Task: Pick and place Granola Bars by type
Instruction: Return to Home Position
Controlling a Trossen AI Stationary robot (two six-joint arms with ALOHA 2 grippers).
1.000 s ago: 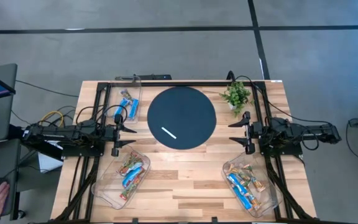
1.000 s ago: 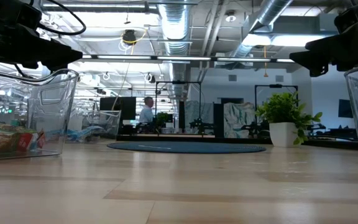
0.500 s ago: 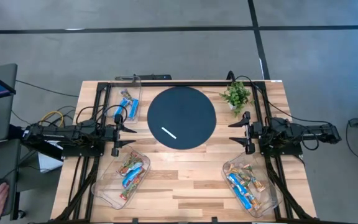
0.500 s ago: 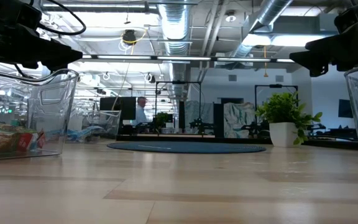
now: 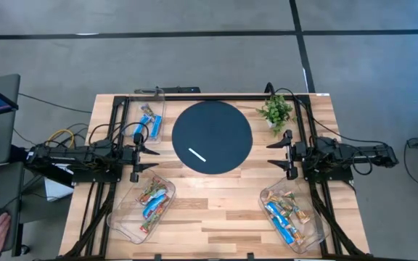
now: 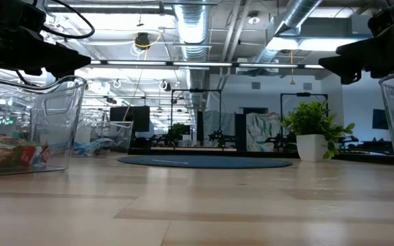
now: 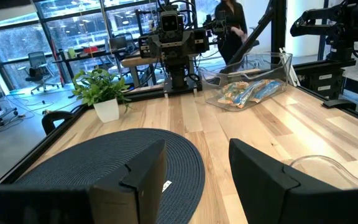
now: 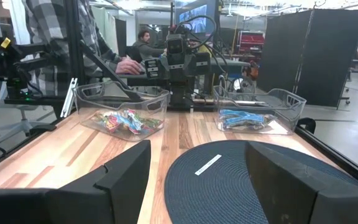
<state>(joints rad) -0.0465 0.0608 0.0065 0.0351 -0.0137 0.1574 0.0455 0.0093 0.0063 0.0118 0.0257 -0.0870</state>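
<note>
Wood-grain tabletop and everything on it look exactly as they did a second ago: no bar, bin or arm has shifted. The one change is far off in the low view, where a person in the room behind has passed out of sight.

The left gripper hangs at mid left of the high view and the right gripper at mid right. Each sits back on its own side of the dark round woven mat, fingers part open and holding nothing.

The small wrapped Granola Bars all lie inside three clear plastic bins: blue ones at upper left, red and green multicoloured ones at lower left, blue and tan ones at lower right. Only a thin white stick lies on the mat.

Judging by this stillness, the sorting is not under way and both arms are already home.
</note>
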